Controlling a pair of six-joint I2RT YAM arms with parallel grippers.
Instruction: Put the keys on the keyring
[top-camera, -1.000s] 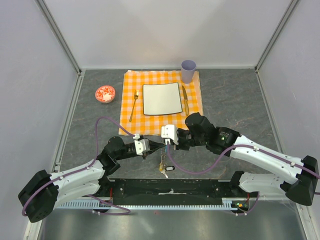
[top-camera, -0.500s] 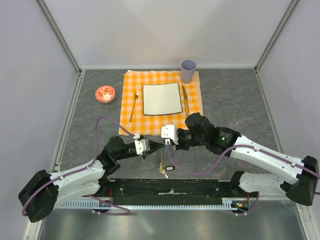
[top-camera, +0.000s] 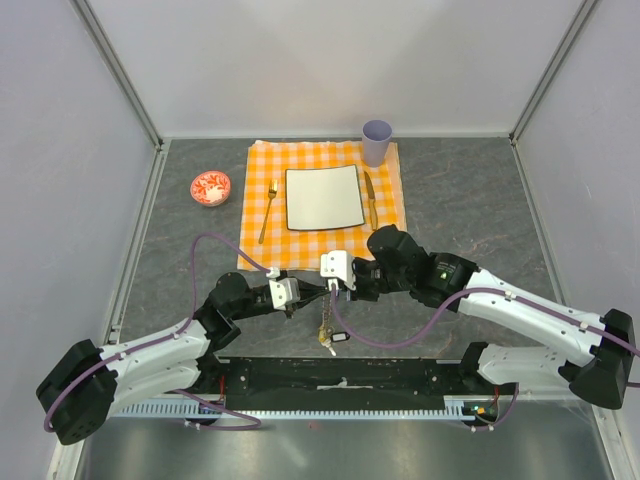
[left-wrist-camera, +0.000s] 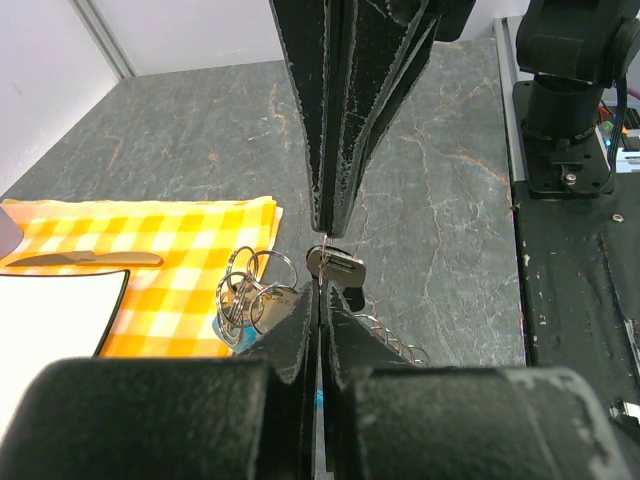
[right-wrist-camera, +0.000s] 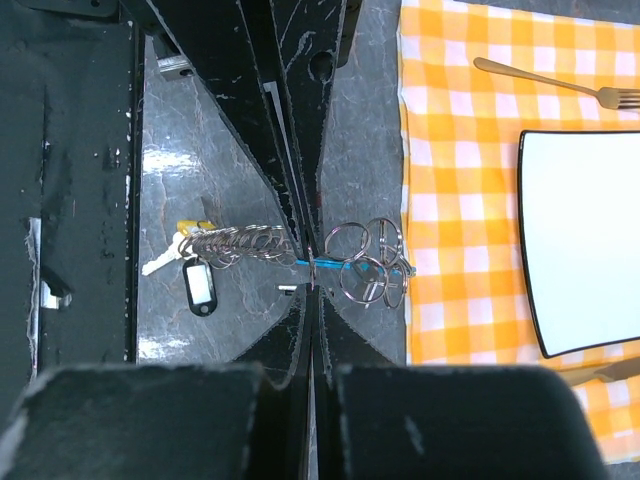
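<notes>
Just beside the cloth edge, keyring.

Grey stone tabletop (3 pale walls).

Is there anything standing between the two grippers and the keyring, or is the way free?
Nothing visible stands between them. The left gripper and the right gripper meet tip to tip, both shut on the keyring itself; the plate and fork lie apart on the cloth.

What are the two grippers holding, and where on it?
Both the left gripper and right gripper appear to pinch the keyring near its blue tag, between chain and rings.
</notes>
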